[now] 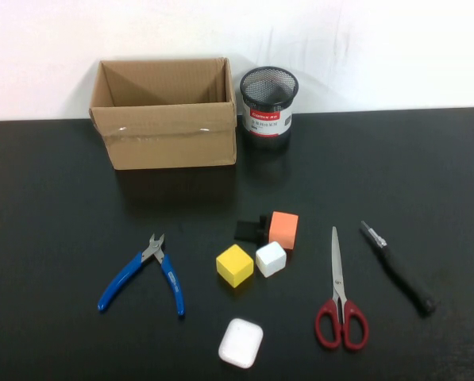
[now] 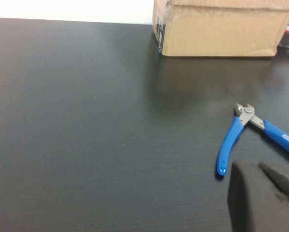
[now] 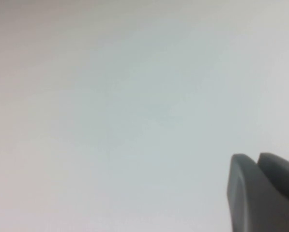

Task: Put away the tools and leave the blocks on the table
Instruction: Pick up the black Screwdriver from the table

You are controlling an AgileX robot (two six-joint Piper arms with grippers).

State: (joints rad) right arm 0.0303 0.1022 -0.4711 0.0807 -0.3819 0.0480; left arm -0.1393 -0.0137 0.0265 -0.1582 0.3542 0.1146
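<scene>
While nothing's been lifted yet, all three tools lie flat on the tabletop [image 1: 54, 198], so let's size them up. Pliers [image 1: 144, 274], front-left of the blocks: steel head, blue grips splayed open toward the robot, nose pointing away toward the cardboard box [image 1: 167, 113]; prob heaviest of the lot, rigid, grips look rubbery so decent friction. Best hold, I'd say, is across one handle near the pivot, or at the pivot itself. Scissors [image 1: 339, 294], right of the blocks: long axis runs almost straight front-to-back, blades closed and pointing away, red loops nearest the robot; thin, stiff, slick steel, so pinch across the blades close to the pivot, not the tip. Utility knife [image 1: 398, 266], further right: slim, light, lying diagonal, metal tip toward the back-left, black body trailing front-right; take it mid-body, crosswise. Mesh pen cup [image 1: 267, 99] sits beside the box at the back. Left gripper [image 2: 263, 198] hangs low just near the pliers, right gripper [image 3: 263, 191] is raised facing blank wall; jaws on both shut, holding nothing.
</scene>
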